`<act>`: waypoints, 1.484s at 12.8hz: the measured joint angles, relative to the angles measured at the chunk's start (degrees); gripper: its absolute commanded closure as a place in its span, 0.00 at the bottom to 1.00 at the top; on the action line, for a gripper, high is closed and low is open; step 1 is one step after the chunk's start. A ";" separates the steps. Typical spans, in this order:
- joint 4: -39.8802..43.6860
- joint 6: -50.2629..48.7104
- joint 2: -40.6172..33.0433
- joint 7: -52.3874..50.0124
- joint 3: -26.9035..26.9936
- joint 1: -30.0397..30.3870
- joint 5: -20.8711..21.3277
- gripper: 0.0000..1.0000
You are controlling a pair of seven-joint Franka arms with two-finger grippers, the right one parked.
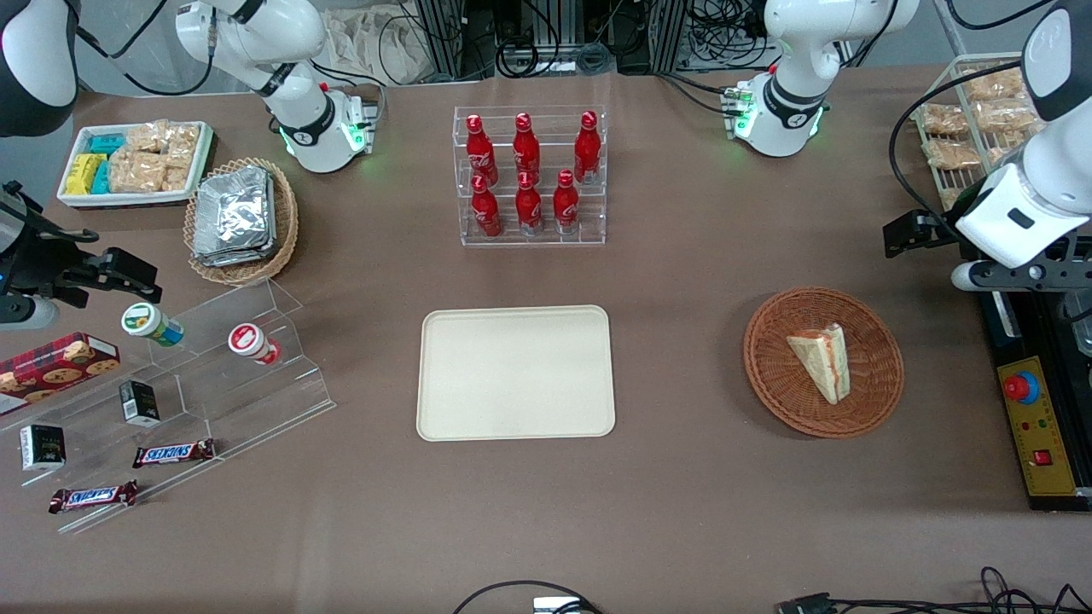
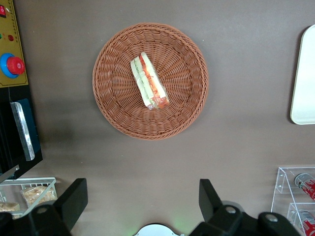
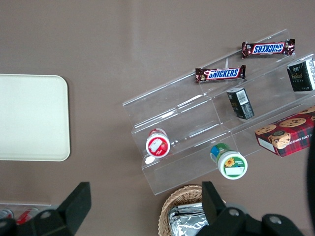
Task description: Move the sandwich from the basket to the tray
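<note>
Even, bright overhead light fills all three views — shadows are soft and short, as under the basket (image 1: 823, 361) and tray (image 1: 515, 373). Glare shows on the foil packs (image 1: 234, 216) and acrylic shelves (image 1: 223, 361); focus is sharp throughout.

Robot lab: mock snack-shop table (image 1: 682, 512)

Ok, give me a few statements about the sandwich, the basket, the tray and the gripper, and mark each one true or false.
1. The sandwich lies in the basket. True.
2. The tray holds a sandwich. False: nothing lies on it.
3. The gripper is shut on the sandwich. False: its fingers are open, apart from the sandwich and holding nothing.
4. The bottle rack stands farther from the front camera than the tray. True.
5. The basket sits on the tray. False: it sits on the table, toward the working arm's end.
</note>
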 measured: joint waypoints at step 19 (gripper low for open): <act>-1.70 10.27 21.72 -25.81 1.11 0.32 -1.66 0.00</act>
